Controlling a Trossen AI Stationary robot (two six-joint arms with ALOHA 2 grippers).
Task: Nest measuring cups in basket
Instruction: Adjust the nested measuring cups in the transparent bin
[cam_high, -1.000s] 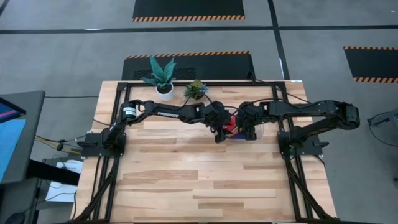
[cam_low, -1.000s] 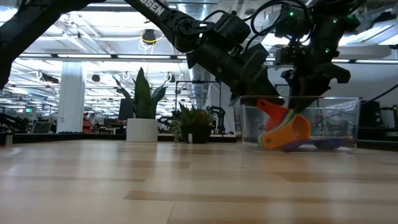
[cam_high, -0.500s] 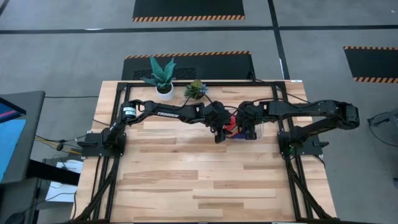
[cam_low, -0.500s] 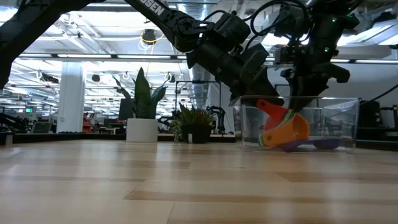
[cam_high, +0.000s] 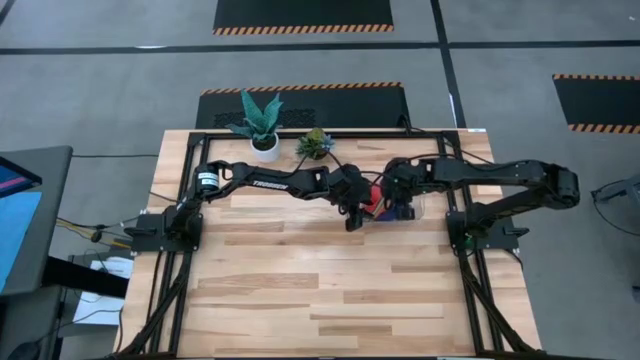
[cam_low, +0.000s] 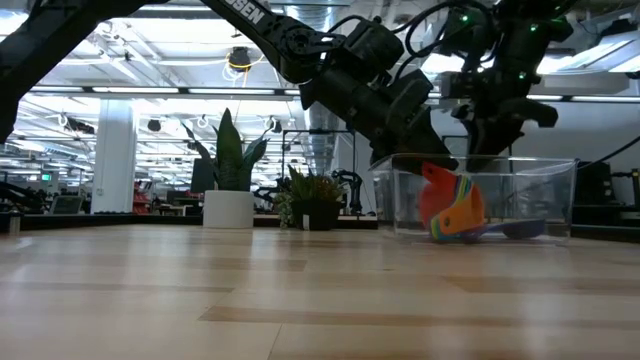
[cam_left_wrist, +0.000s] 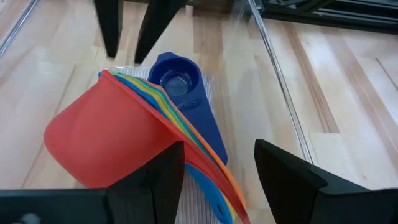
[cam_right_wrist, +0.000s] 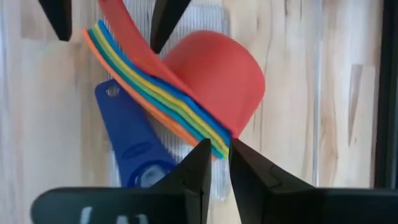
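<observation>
Nested stack of measuring cups (cam_left_wrist: 118, 146), red cup outermost, sits tilted inside the clear basket (cam_low: 540, 190) at the far middle of the table (cam_high: 300, 290). A dark blue cup (cam_left_wrist: 183, 84) lies flat on the basket floor beside the stack, touching it. Right gripper (cam_right_wrist: 221, 163): fingers narrowed at the cups' stacked rims, at the end away from the handles. Left gripper (cam_left_wrist: 214, 168): fingers wide apart, straddling the stack's handles, clamping nothing. Two potted plants (cam_high: 262, 125) stand at the far edge.
</observation>
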